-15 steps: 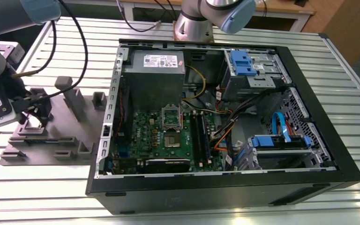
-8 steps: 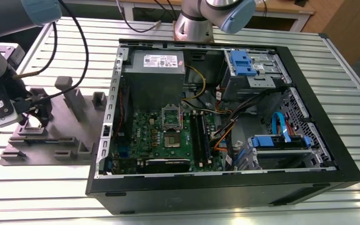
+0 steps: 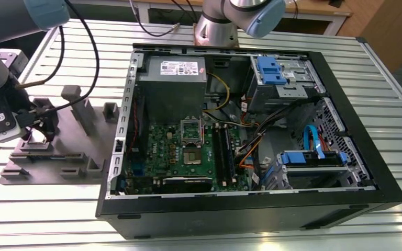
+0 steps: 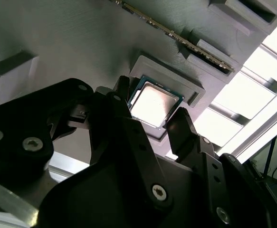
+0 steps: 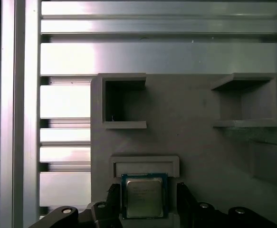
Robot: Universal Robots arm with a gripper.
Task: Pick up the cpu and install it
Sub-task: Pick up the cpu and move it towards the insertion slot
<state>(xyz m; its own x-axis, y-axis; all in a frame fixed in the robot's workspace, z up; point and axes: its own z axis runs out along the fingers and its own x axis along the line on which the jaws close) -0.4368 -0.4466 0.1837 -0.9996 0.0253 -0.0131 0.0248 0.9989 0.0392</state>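
Pickup step: end effector [image 5: 147, 202] released, fingers [image 5: 186, 207] straddling the cpu [image 4: 155, 102] in its pocket near the grey holder's [image 5: 190, 142] edge; a grasp likely needs square, even closure.

Exterior view: bright, even overhead light, soft shadows inside pc case [image 3: 257, 212]. Both wrist views: table slats [image 4: 233, 97] [image 5: 64, 102] blown out w/ glare. Second wrist view: hot reflection on cpu [image 4: 153, 103], foreground v. dark.

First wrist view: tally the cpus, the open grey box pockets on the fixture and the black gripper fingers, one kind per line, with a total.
Silver-grey square metal-topped cpu: 1
Open grey box-shaped plastic pockets: 2
Black gripper fingers: 2
Total: 5
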